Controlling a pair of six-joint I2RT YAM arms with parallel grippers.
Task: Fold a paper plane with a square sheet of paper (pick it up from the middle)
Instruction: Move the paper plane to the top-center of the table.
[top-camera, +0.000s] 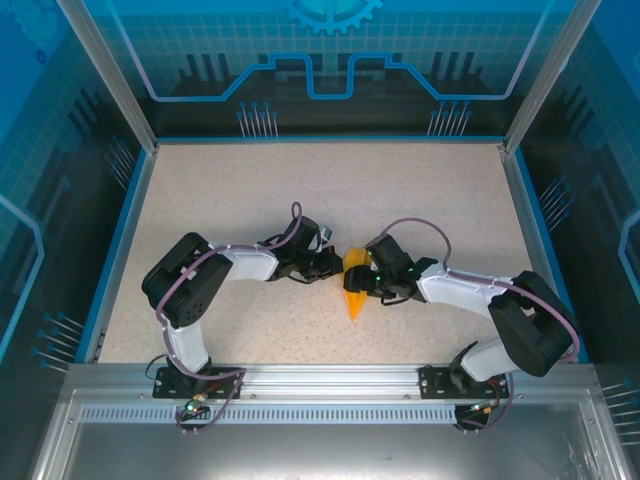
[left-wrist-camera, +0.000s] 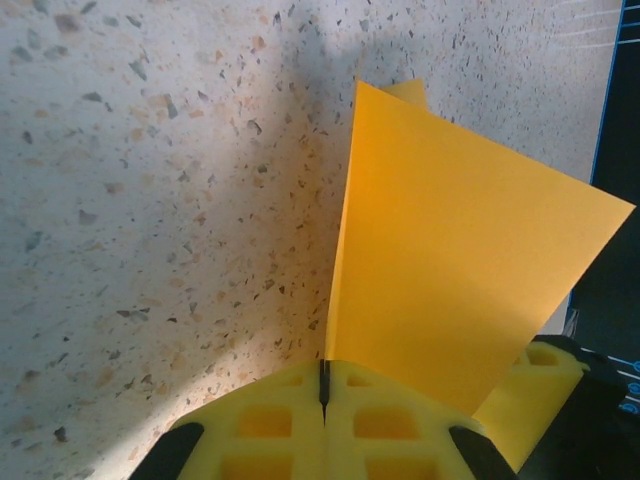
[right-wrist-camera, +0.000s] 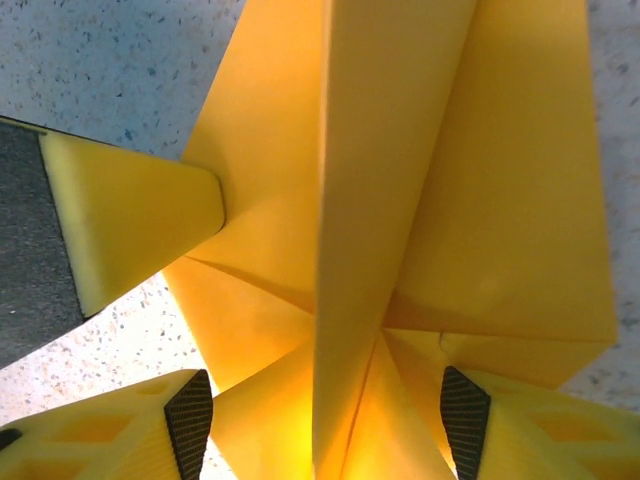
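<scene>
Paper plane (top-camera: 354, 290) near the counter's (top-camera: 250, 190) middle, mostly creased I judge: my left hand (left-wrist-camera: 323, 385) pinching a flap, right hand (right-wrist-camera: 325, 420) spread astride it, wings left.

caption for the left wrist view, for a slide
Shut left gripper pinches an edge of the folded orange paper above the speckled table.

You have two robot arms here, a left arm (top-camera: 195, 282) and a right arm (top-camera: 530, 320). You have two grippers, the left gripper (top-camera: 335, 268) and the right gripper (top-camera: 360, 282), one on each arm. Each gripper has two yellow fingers (right-wrist-camera: 100, 440), so that makes four fingers. You have one orange-yellow paper plane (top-camera: 353, 300). You have one speckled table (top-camera: 300, 190). You can count two purple cables (top-camera: 420, 223), one on each arm.
</scene>
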